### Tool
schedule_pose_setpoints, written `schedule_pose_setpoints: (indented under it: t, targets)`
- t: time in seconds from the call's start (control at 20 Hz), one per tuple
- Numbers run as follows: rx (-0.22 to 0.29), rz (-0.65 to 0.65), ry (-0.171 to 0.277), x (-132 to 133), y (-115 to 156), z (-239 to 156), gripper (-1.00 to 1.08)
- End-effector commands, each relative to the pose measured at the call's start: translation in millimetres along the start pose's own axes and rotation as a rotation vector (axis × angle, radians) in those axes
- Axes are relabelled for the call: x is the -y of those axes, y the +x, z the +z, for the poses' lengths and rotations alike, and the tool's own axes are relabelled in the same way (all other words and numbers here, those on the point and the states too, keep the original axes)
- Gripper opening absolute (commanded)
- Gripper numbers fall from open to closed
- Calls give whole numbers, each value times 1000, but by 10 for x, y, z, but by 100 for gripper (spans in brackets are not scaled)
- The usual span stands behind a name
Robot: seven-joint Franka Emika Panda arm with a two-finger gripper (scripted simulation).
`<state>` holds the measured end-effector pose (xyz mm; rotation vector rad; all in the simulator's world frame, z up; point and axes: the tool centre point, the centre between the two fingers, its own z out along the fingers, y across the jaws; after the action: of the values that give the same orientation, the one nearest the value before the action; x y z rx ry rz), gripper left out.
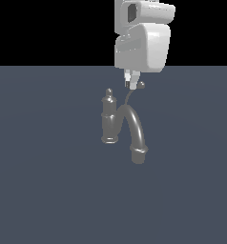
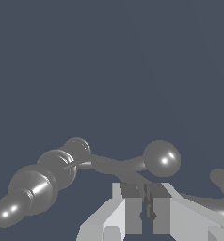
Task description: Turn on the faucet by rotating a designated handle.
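Note:
The grey faucet (image 1: pixel 110 121) stands on the floor, its ribbed column topped by a small finial (image 1: pixel 109 91). Its thick arched spout (image 1: pixel 135 127) drops to a collar (image 1: pixel 139 155) at the exterior view's right. The thin curved handle (image 1: pixel 130 99) rises from between column and spout to a ball tip (image 1: pixel 141 86). My gripper (image 1: pixel 131 84) hangs straight down, shut with nothing between its fingers, just beside the ball tip on the exterior view's left. In the wrist view the handle (image 2: pixel 115 164) and its ball (image 2: pixel 162 158) lie just past the gripper (image 2: pixel 145 189), with the column (image 2: pixel 41 181) off to one side.
The faucet is the only object on the flat dark blue-grey floor (image 1: pixel 48 190). The spout's end (image 2: pixel 223 181) shows at the edge of the wrist view.

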<state>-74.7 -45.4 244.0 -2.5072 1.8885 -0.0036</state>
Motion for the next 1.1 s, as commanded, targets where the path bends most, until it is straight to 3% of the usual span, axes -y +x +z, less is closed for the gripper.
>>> schedule_pose_setpoints:
  t: [0.0,1.05]
  targets:
    - [1,0,1,-2,-2,-1,-100]
    - [1,18,-2,405,534,13,-100]
